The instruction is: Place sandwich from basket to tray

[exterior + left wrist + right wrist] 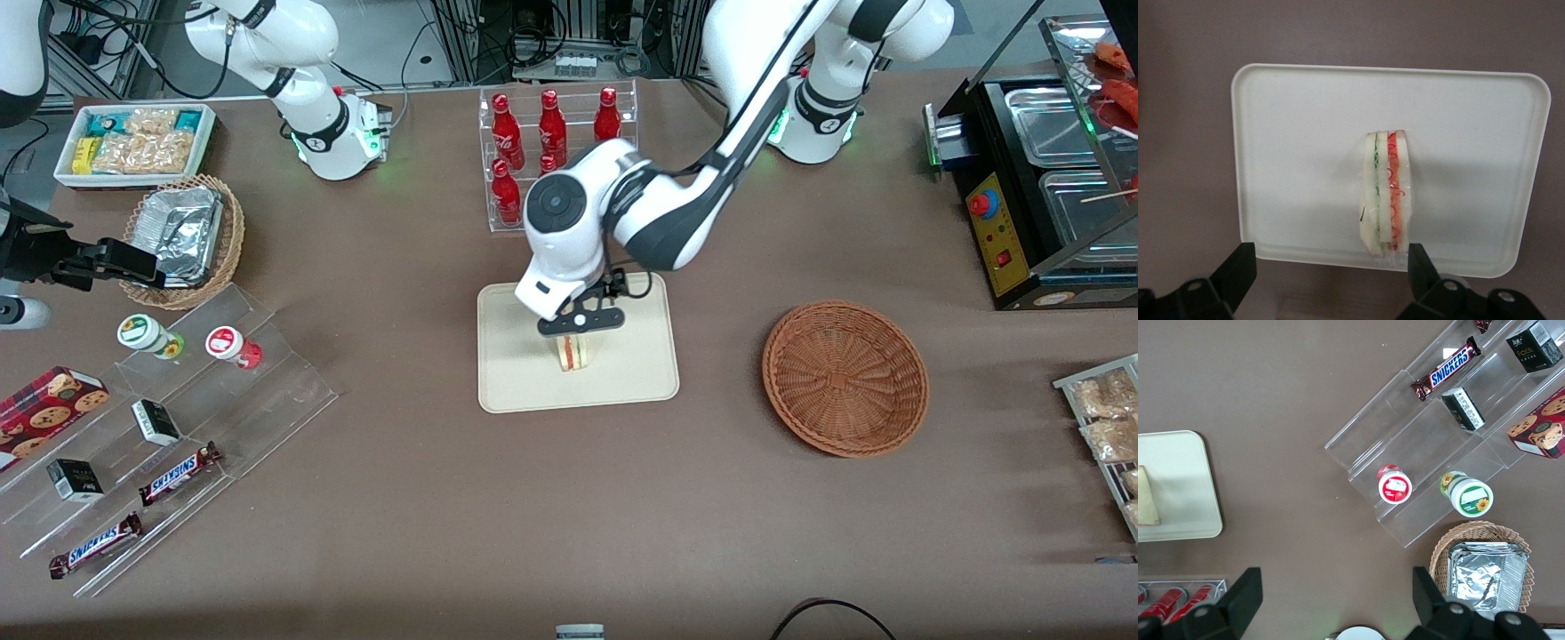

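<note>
Brown tabletop scene: triangular white-bread sandwich wedge (1385, 193) with red and green filling stands on edge on the flat cream-beige rectangular tray (1305, 120) — left gripper (1328, 267) directly above it, fingers spread wide, holding nothing. Round reddish-brown wicker basket (845, 377) sits apart, toward the working arm's end.

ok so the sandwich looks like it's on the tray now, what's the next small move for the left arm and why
Probably a move of the end effector away from the tray. The wrist view shows its fingers spread wide, with the sandwich standing on edge on the tray well below them, apparently released. The basket is empty. Staying high should avoid knocking the wedge over.
</note>
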